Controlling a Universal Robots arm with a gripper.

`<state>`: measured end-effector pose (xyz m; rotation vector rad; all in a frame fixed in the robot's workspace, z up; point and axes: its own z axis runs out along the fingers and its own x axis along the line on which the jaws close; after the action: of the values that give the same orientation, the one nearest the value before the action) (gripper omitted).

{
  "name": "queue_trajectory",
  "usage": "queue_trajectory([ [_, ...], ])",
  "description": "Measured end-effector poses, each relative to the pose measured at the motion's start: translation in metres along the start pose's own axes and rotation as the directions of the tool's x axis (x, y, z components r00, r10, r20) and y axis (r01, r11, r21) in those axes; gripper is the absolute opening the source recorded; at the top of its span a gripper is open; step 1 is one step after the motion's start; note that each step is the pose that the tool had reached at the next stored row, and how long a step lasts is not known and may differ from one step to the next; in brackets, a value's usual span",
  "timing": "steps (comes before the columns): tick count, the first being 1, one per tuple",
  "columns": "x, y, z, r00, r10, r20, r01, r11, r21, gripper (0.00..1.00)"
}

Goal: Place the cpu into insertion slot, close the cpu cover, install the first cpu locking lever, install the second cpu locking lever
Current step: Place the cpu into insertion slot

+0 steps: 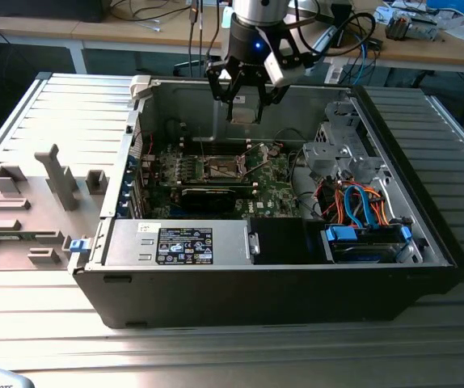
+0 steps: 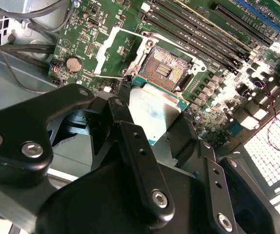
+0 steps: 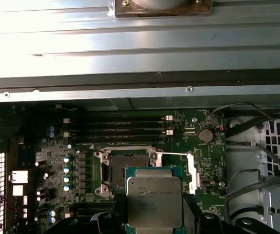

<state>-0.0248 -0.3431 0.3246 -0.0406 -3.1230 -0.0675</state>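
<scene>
The big black computer case (image 1: pixel 297 267) lies open on its side, so the green motherboard (image 1: pixel 276 190) inside faces up toward the black gripper (image 1: pixel 246 111), which hangs over the far part of the case. The small square insertion slot (image 3: pixel 125 168) with its dark centre is uncovered, because the thin silvery cpu cover (image 2: pixel 102 54) is swung open just beside it. The gripper pinches the flat, silver-topped cpu (image 3: pixel 153 202) by its edges, level above the board and near the slot but not touching it, probably so that the underside stays free.

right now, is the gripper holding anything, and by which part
The cpu, pinched by its opposite side edges between the fingers of the gripper.
</scene>
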Motion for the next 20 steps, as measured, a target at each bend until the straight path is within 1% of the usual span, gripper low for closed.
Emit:
queue_trajectory([
  [20,-0.0001,-0.0002,0.0038,1.0000,0.000,0.0000,0.000,1.0000,-0.0001,0.54],
])
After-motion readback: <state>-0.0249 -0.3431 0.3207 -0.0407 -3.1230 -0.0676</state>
